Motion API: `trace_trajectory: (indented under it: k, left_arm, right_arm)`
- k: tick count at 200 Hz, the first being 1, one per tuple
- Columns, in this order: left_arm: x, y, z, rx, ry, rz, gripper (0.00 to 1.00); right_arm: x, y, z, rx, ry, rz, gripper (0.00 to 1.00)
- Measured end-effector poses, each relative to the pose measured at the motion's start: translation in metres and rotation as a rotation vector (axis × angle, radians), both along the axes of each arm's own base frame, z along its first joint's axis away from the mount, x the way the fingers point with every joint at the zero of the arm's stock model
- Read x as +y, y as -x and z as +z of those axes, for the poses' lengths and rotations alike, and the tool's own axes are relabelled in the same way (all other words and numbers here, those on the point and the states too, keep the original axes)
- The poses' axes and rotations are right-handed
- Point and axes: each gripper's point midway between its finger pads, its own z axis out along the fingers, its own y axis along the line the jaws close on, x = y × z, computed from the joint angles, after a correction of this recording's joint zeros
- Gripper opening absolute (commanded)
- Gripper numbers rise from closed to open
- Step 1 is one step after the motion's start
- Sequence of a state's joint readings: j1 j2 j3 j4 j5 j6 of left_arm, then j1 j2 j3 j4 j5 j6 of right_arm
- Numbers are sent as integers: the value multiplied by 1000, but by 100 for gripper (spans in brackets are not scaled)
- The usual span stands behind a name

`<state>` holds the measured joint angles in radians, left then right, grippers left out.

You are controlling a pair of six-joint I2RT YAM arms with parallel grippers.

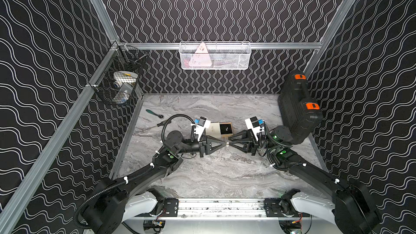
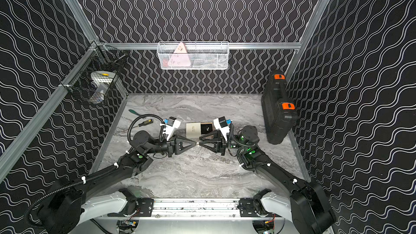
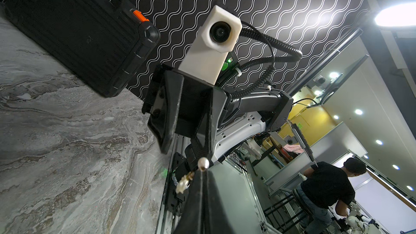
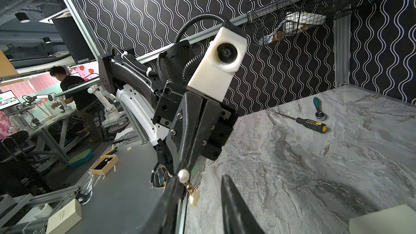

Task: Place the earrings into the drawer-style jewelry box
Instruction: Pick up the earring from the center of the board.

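A pearl earring [image 3: 203, 162] with a gold dangle [image 3: 184, 182] is pinched at the tip of my left gripper [image 1: 225, 144], which is shut on it above the middle of the table. My right gripper [image 4: 201, 178] meets it tip to tip and stands open; the pearl [image 4: 183, 175] lies against one of its fingers [image 4: 173, 190]. Just behind both tips sits the jewelry box, a cream sleeve [image 1: 213, 129] with its black-lined tray [image 1: 229, 132] slid out to the right. A small pale earring [image 1: 225, 128] lies in the tray. Both top views show the box [image 2: 193, 129].
A big black case with orange latches [image 1: 297, 109] leans on the right wall. At the back left of the table lie a screwdriver [image 4: 311, 122] and a green-handled ratchet [image 1: 154, 113]. A black wire basket [image 1: 119, 75] and a white one [image 1: 215, 56] hang on the walls.
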<state>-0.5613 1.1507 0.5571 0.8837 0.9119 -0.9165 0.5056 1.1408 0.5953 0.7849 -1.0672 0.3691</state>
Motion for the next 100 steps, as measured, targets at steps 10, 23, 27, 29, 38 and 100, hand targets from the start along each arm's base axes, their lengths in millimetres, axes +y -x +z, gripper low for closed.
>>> trace_trajectory:
  k: [10, 23, 27, 29, 38, 100]
  left_arm:
    - [0, 0, -2, 7, -5, 0, 0]
    - [0, -1, -3, 14, -10, 1, 0]
    - [0, -1, -4, 15, -12, 0, 0]
    - [0, -1, -4, 16, -13, 1, 0]
    - [0, -1, -4, 18, -14, 1, 0]
    - [-1, -2, -6, 10, -24, 7, 0]
  right_arm:
    - [2, 1, 0, -3, 12, 4, 34]
    - [3, 2, 0, -5, 27, 7, 33]
    - [3, 2, 0, -9, 30, 7, 33]
    - [3, 2, -1, -10, 32, 8, 33]
    - [3, 3, -2, -10, 40, 9, 32]
    - [5, 5, -8, -5, 74, 22, 20]
